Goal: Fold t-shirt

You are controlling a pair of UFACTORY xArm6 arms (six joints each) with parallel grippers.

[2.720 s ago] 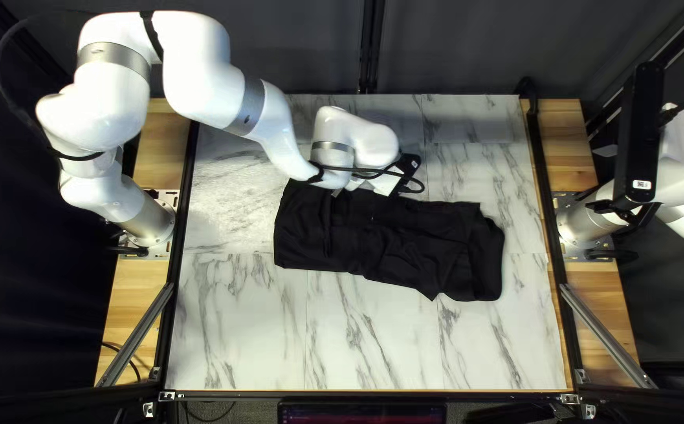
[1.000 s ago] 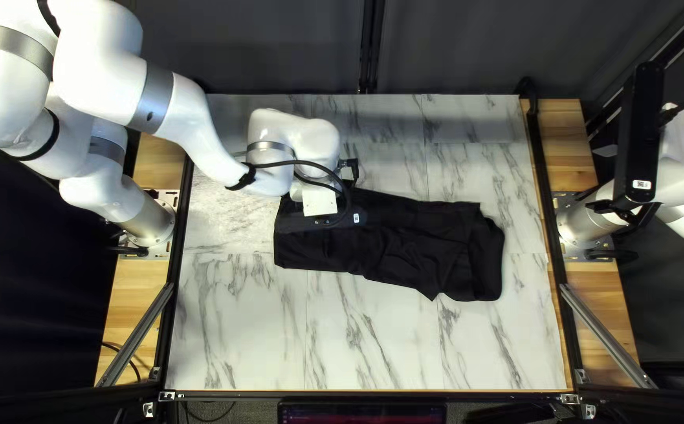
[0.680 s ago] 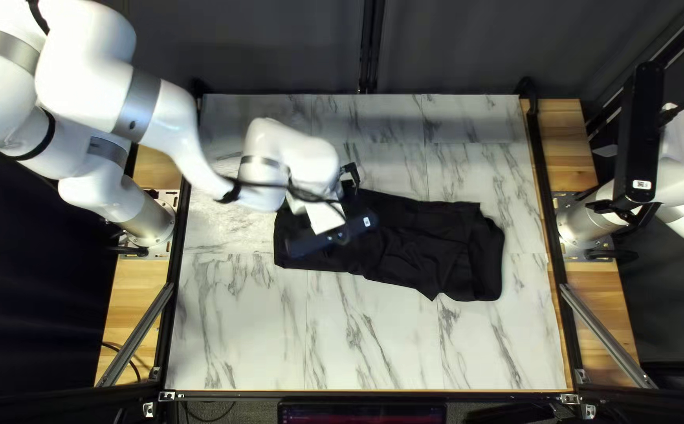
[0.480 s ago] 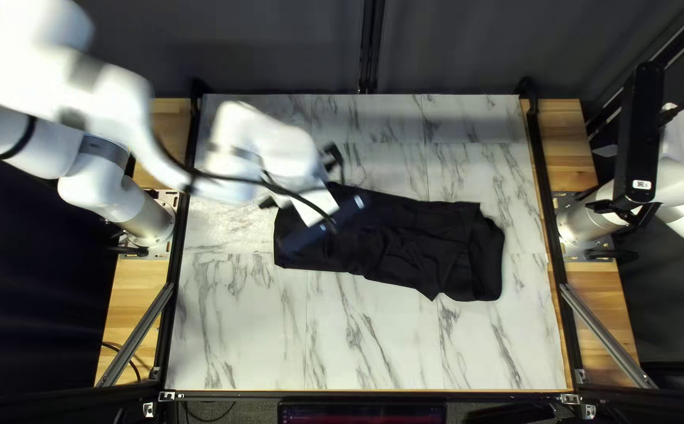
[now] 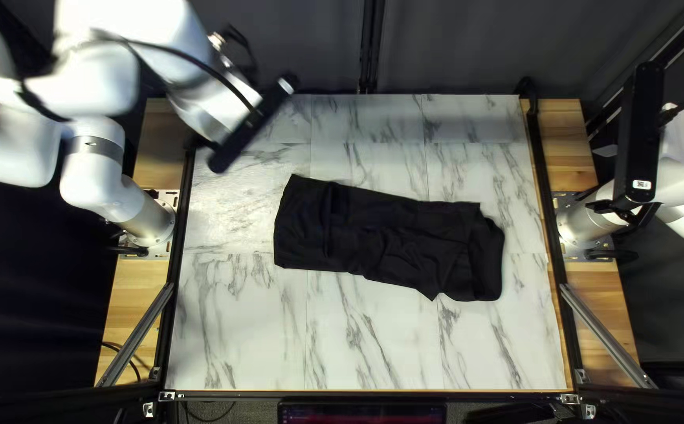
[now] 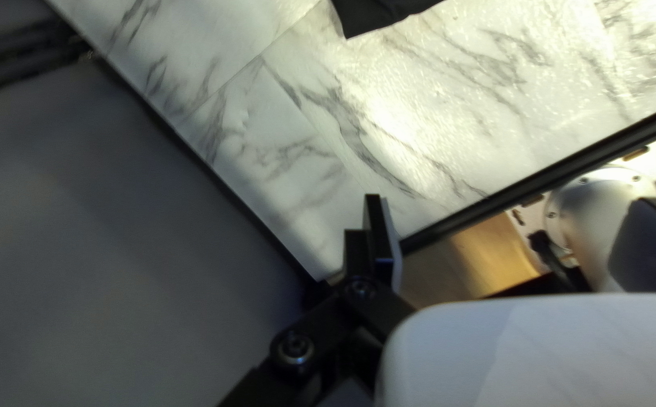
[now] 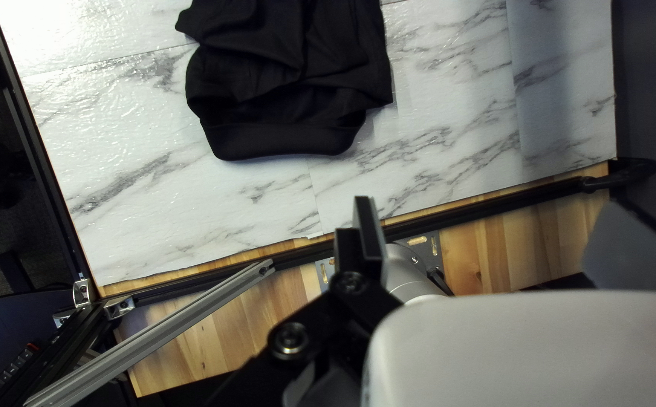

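Since the earlier frame, the left arm (image 5: 94, 78) has swung off the black T-shirt (image 5: 389, 235), which lies in a long, creased strip mid-table. Lengthwise folding looks done; next probably comes an end-over-end fold, gripping both layers.

In the left wrist view, the left gripper (image 6: 380, 200) is beyond the marbled tabletop's (image 6: 305, 143) corner, its grip unreadable.

In the right wrist view, the right gripper (image 7: 369, 202) faces the garment's rounded end; whether it's open I can't tell.
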